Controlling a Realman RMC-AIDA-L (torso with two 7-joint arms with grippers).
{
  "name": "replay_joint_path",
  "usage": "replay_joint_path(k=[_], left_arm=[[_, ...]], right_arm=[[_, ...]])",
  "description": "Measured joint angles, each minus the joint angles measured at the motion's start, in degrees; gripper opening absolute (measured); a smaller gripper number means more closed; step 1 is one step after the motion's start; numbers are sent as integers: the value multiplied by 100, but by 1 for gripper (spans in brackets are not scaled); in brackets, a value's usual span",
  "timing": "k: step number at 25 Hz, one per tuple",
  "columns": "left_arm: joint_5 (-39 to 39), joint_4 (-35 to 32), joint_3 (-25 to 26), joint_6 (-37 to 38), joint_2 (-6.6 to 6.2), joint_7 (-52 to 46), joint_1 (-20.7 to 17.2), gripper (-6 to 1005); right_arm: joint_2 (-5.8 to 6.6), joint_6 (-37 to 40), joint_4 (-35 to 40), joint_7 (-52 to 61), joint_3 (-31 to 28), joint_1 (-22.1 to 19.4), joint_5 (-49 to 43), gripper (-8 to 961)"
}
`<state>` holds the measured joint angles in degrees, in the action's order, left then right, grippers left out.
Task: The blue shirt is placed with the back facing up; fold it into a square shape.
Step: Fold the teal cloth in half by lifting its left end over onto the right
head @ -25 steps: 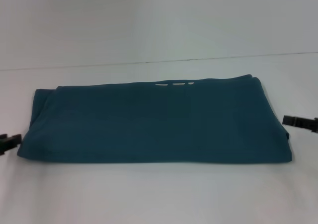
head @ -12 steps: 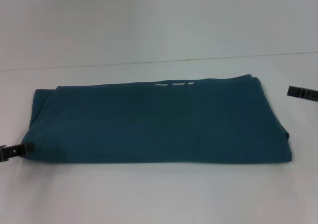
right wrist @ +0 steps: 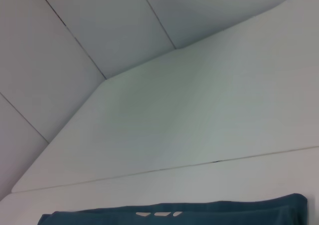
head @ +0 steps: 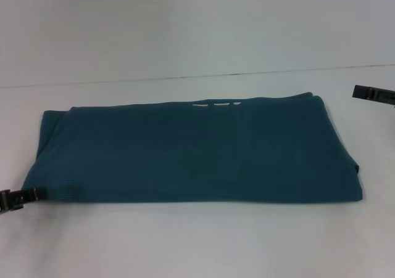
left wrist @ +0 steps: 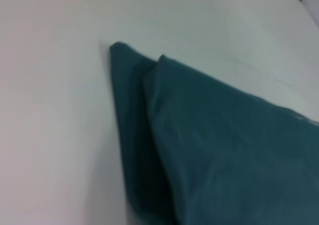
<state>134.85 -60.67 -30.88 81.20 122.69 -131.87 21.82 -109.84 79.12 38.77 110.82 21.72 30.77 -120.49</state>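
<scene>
Fabric first: the blue shirt (head: 191,151) lies on the counter (head: 197,241) as a wide folded band (not yet square). The left hand (head: 28,196) has crept to its near left corner, grip unclear; the right hand (head: 370,94) has lifted away, grip unclear too.
</scene>
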Motion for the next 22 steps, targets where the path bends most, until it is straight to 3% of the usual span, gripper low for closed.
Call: replay_joint_path(k=[4,15,22], left_arm=[[208,69,-2,-48,-11,-108,58,750],[414,789,-62,-516,-201,-143,556,751],[645,893,-70,-710,-227,-236,654,752]], right_arm=[[9,-3,0,17,1,22,0,932],[-7,17,-1,97,-22,25,51,931],[-6,29,-1,175,-37,25,53,932]])
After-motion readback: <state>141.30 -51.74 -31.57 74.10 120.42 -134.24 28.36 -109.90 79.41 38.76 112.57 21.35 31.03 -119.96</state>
